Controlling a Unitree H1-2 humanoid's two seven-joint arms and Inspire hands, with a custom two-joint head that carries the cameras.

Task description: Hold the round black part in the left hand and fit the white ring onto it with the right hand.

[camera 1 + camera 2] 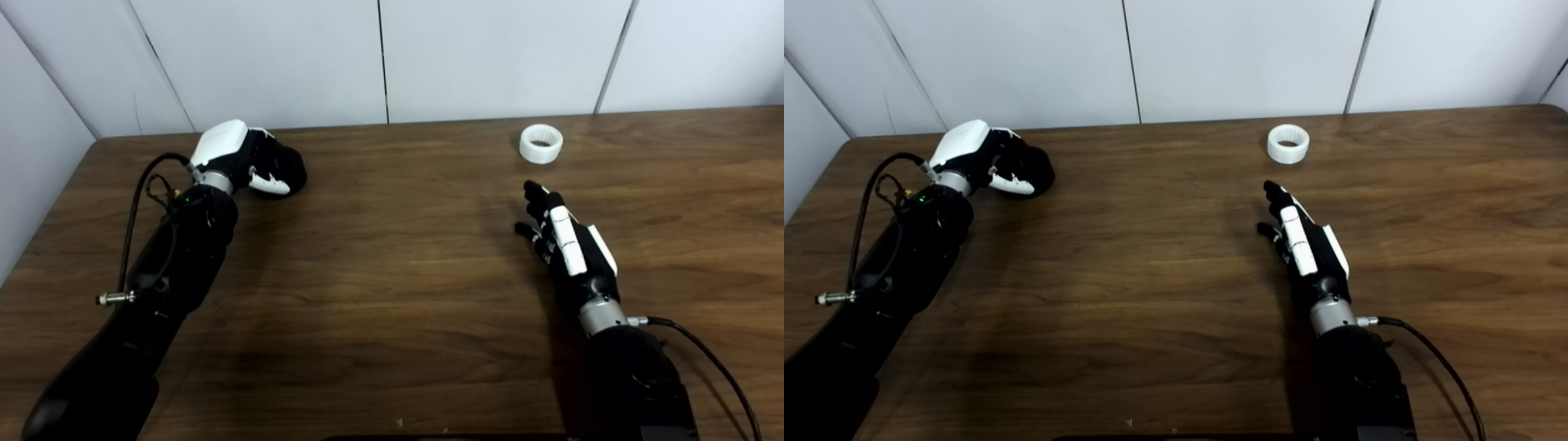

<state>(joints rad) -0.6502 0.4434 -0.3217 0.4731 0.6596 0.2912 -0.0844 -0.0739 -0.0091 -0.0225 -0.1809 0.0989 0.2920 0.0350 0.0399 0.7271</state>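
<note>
The round black part rests on the table at the far left. My left hand lies over it with the fingers curled around its top and the thumb across its near side, so most of the part is hidden. The white ring stands alone on the table at the back right, its hole facing up. Nearer than the ring and apart from it, my right hand is open, fingers stretched out toward the ring, holding nothing.
The brown wooden table ends at white wall panels just behind both objects, and a wall also runs along its left edge. Cables hang from both forearms. A dark edge shows at the bottom centre.
</note>
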